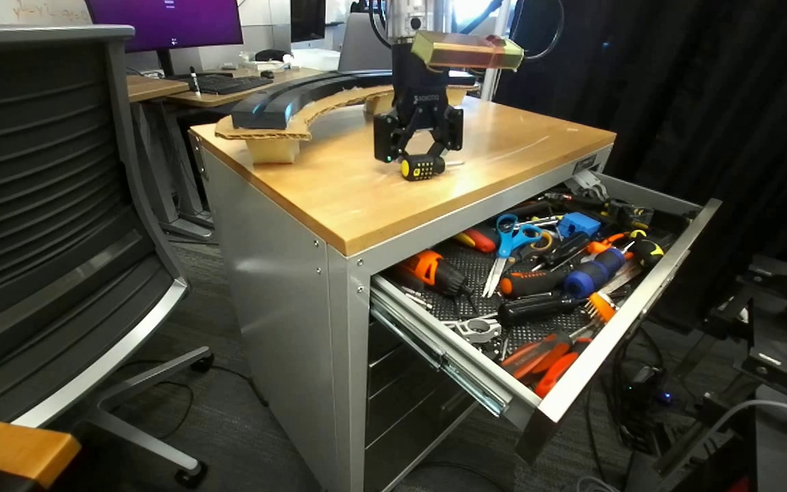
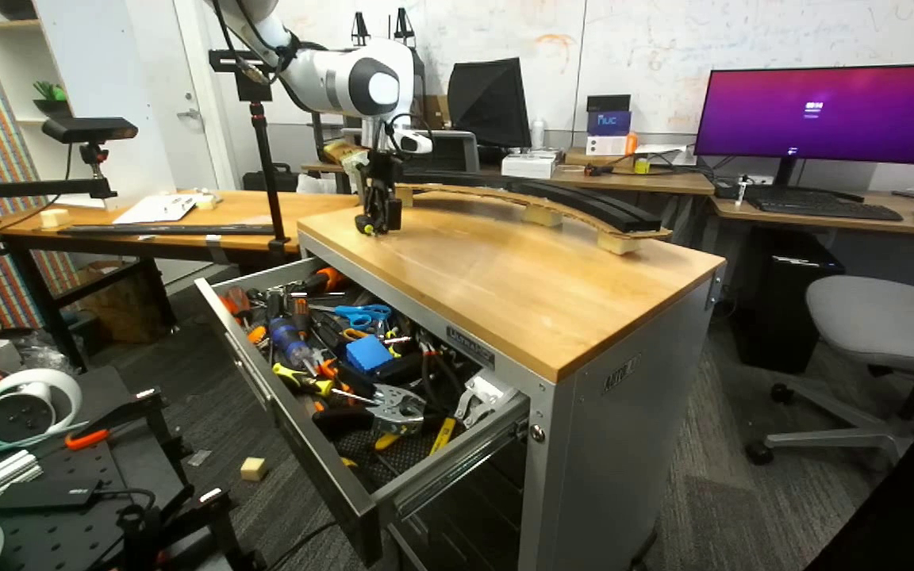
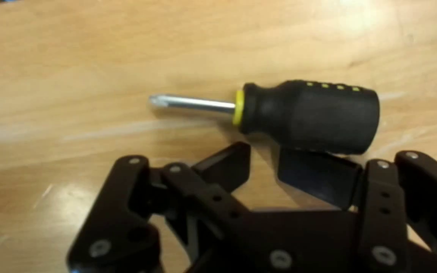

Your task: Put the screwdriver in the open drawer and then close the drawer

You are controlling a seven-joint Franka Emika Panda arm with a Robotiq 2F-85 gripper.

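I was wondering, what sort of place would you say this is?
Probably a robotics lab or workshop: there is a robot arm, an open drawer of assorted tools, and a scribbled-on whiteboard in the background.

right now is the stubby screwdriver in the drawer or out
Out: the wrist view shows the stubby screwdriver lying on the wooden cabinet top, and both exterior views show it there too, apart from the open drawer.
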